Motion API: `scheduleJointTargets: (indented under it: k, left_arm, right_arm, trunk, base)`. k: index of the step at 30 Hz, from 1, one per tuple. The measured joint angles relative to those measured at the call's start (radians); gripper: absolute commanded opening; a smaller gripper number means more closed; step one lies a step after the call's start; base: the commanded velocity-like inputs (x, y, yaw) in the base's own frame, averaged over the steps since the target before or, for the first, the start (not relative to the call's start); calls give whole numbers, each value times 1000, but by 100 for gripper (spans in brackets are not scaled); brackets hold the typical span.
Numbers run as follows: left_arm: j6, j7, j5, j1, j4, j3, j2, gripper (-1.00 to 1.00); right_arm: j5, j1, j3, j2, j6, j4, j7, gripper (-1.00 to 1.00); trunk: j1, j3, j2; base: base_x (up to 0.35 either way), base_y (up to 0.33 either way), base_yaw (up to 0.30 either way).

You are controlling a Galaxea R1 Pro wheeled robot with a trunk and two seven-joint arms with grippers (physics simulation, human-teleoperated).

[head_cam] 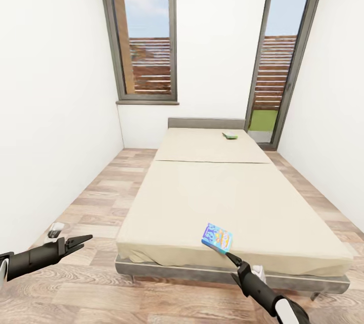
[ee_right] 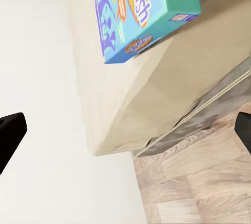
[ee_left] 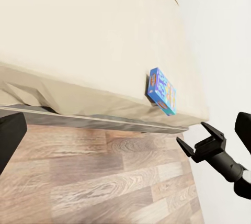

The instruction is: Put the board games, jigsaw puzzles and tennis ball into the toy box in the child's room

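A small blue board game (head_cam: 217, 237) stands tilted on the beige bed (head_cam: 202, 197), close to its near edge. It also shows in the left wrist view as a blue box (ee_left: 162, 91) and at the top of the right wrist view as a box (ee_right: 144, 9). My right gripper (head_cam: 230, 257) is open just below and in front of it, apart from it, with nothing between its fingers (ee_right: 10, 135). From the left wrist view the right gripper (ee_left: 192, 135) stands spread. A white-and-green board game (head_cam: 230, 135) lies flat near the headboard. My left gripper (head_cam: 83, 241) hangs open and empty over the floor, left of the bed.
The bed's dark grey frame (head_cam: 202, 273) runs along the near edge, with its headboard (head_cam: 206, 123) against the far wall. Wood-plank floor (head_cam: 96, 197) lies left of the bed, beside a white wall. Tall dark-framed windows (head_cam: 146, 36) stand behind.
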Motion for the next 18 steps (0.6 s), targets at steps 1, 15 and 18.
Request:
scheduleJointTargets:
  k: [1,15,18]
  left_arm:
    - [0,0,0,0,0,0,0,100]
    - [-3,-1,1,0,0,0,-1,100]
    - [-4,-1,2,0,0,0,-1,100]
  right_arm:
    - [-7,0,0,0,-1,3,2,100]
    - [-136,2,-4,-1,-4,18,19,100]
    - [-180,4,-3,-4,-5,18,20,100]
  trunk:
    - [0,0,0]
    - [0,0,0]
    - [0,0,0]
  base:
    - [0,7,0]
    - [43,1,0]
    - [24,0,0]
